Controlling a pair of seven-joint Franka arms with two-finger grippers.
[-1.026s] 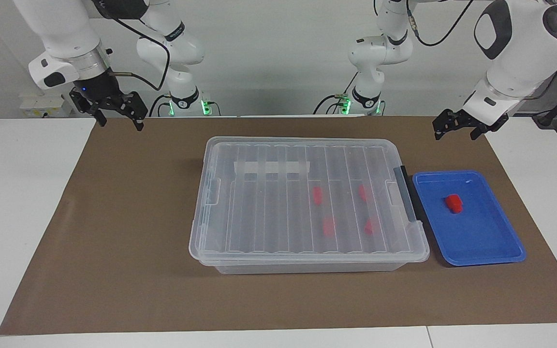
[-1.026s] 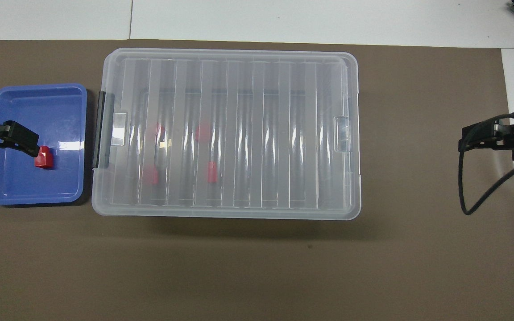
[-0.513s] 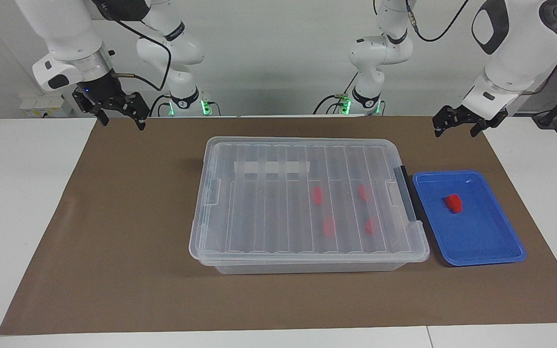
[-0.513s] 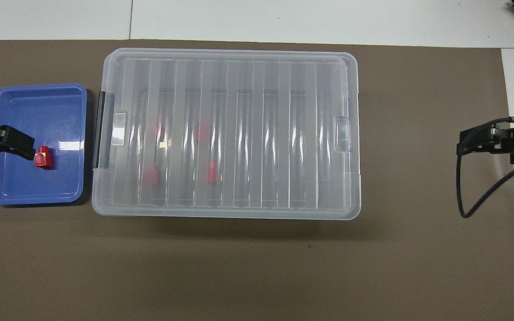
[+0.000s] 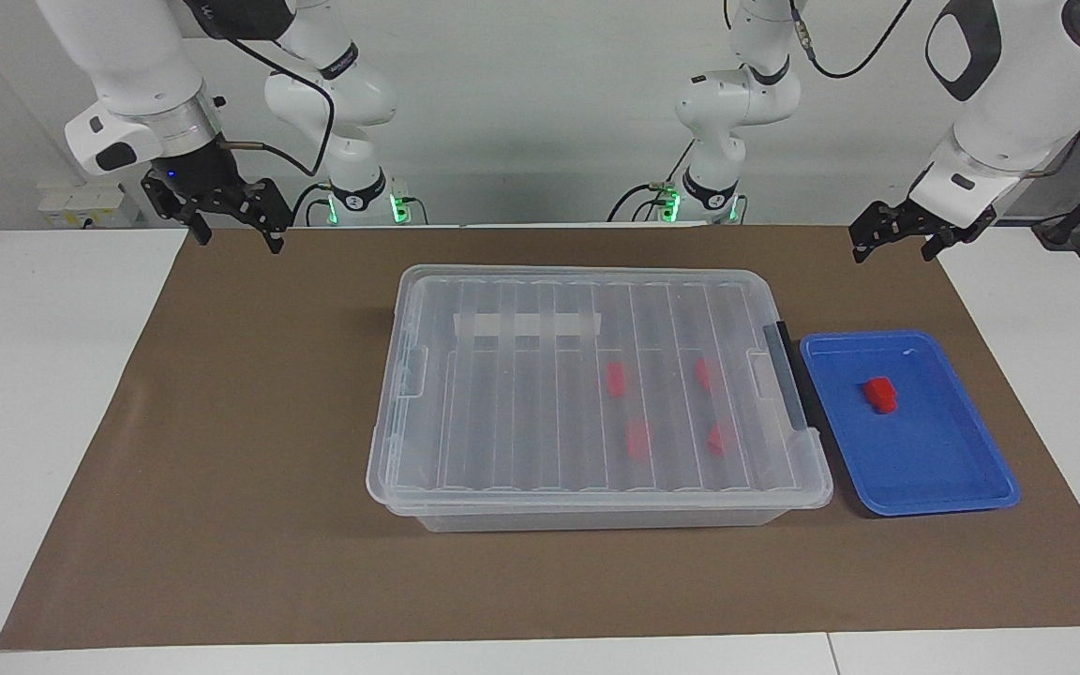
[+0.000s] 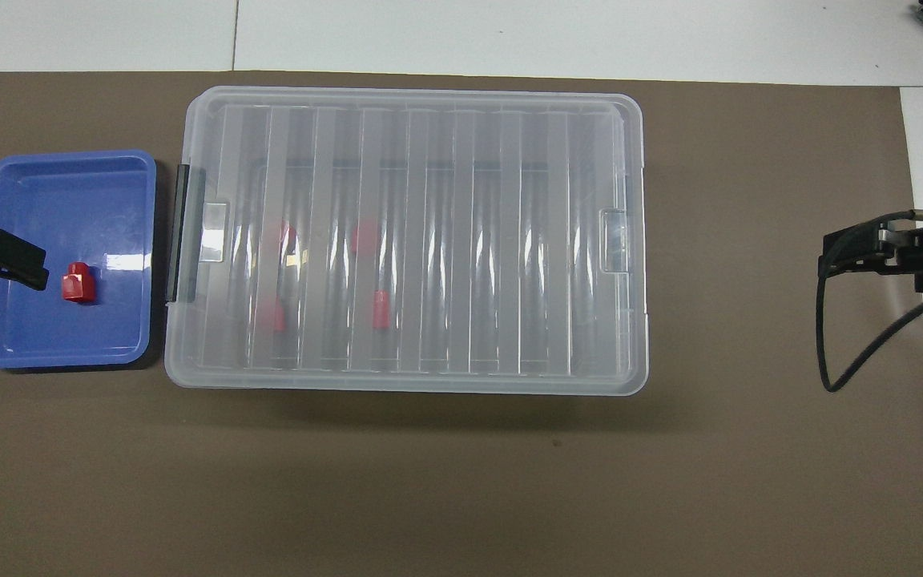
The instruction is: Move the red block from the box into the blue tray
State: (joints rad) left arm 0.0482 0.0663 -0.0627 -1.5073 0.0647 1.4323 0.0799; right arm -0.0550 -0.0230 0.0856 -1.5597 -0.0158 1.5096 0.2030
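One red block (image 5: 879, 394) lies in the blue tray (image 5: 962, 487), beside the box (image 5: 596, 502) at the left arm's end; it also shows in the overhead view (image 6: 78, 283) in the tray (image 6: 69, 180). The box is closed under its ribbed clear lid (image 6: 405, 112). Several more red blocks (image 5: 637, 439) show through the lid. My left gripper (image 5: 892, 255) is open and empty, raised above the mat by the tray's end, touching nothing. My right gripper (image 5: 234, 244) is open and empty, raised over the mat at the right arm's end.
A brown mat (image 5: 249, 450) covers the table's middle, with white table (image 5: 24, 394) at both ends. A black bar (image 5: 791, 375) lies along the box's end next to the tray. A black cable (image 6: 854, 361) hangs from the right gripper.
My left gripper has drawn back and up from over the tray toward the left arm's end. The right gripper has shifted only slightly. The block, tray and box have not moved.
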